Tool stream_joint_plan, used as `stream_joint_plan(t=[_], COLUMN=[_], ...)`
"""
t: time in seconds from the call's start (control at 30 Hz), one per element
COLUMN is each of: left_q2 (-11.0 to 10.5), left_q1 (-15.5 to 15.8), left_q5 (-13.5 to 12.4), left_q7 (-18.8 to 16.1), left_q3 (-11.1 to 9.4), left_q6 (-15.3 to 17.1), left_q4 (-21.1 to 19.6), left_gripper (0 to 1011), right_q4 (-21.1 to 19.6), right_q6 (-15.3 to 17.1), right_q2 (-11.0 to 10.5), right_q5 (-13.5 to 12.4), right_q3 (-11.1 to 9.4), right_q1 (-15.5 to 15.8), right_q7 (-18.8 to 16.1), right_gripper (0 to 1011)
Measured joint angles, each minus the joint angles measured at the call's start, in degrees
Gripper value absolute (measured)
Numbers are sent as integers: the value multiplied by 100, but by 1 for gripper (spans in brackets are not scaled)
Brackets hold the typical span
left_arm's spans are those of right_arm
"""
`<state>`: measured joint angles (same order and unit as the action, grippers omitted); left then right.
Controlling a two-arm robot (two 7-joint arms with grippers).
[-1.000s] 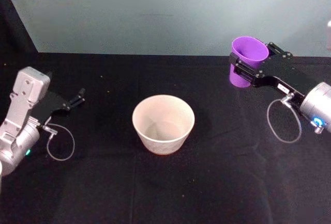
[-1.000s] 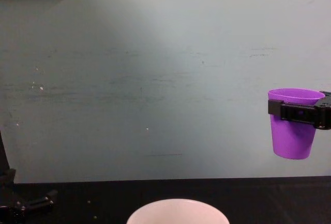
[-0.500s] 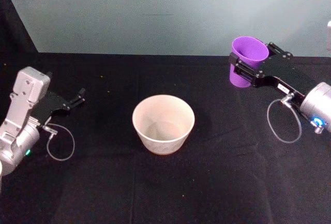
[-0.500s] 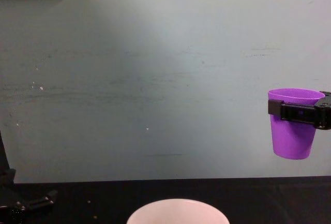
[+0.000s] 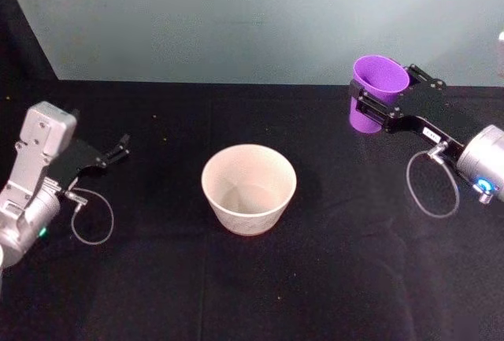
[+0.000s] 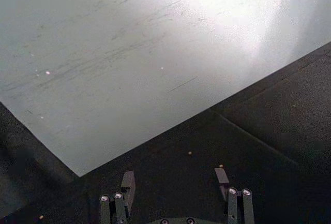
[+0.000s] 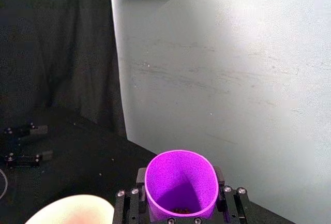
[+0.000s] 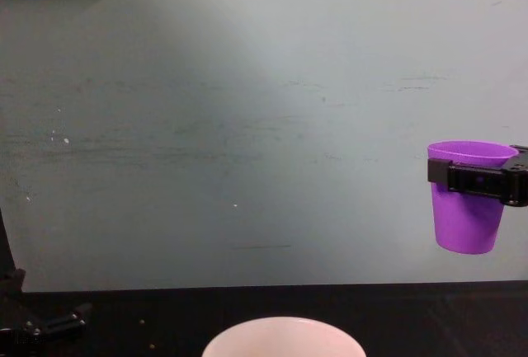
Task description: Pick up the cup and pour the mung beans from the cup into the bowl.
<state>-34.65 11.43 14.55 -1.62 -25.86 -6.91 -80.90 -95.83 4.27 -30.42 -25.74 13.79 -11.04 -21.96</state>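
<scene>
My right gripper (image 5: 382, 97) is shut on the purple cup (image 5: 376, 92), holding it upright in the air at the far right, well above the table. The chest view shows the cup (image 8: 467, 209) hanging clear of the surface with the gripper (image 8: 478, 179) clamped just under its rim. A few mung beans (image 7: 181, 210) lie at the bottom of the cup (image 7: 181, 190). The pale bowl (image 5: 248, 188) stands in the middle of the table, left of and nearer than the cup; its rim (image 8: 284, 336) shows low in the chest view. My left gripper (image 5: 118, 150) rests open at the left.
A black cloth covers the table (image 5: 252, 294). A pale green wall (image 8: 247, 126) stands behind it. A few stray beans (image 6: 190, 153) lie on the cloth near the left gripper (image 6: 173, 193). Cable loops hang from both wrists.
</scene>
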Motion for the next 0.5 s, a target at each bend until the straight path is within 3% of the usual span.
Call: stream_joint_plan(t=[0.5], left_q2=[0], left_q1=[0], left_q5=[0], left_q7=[0], left_q3=[0], left_q6=[0], left_q4=[0], left_gripper=[1000], right_q4=[0], right_q6=[0], right_q2=[0], right_q5=[0], right_q3=[0], right_q1=[0], right_q7=[-1], right_gripper=[735])
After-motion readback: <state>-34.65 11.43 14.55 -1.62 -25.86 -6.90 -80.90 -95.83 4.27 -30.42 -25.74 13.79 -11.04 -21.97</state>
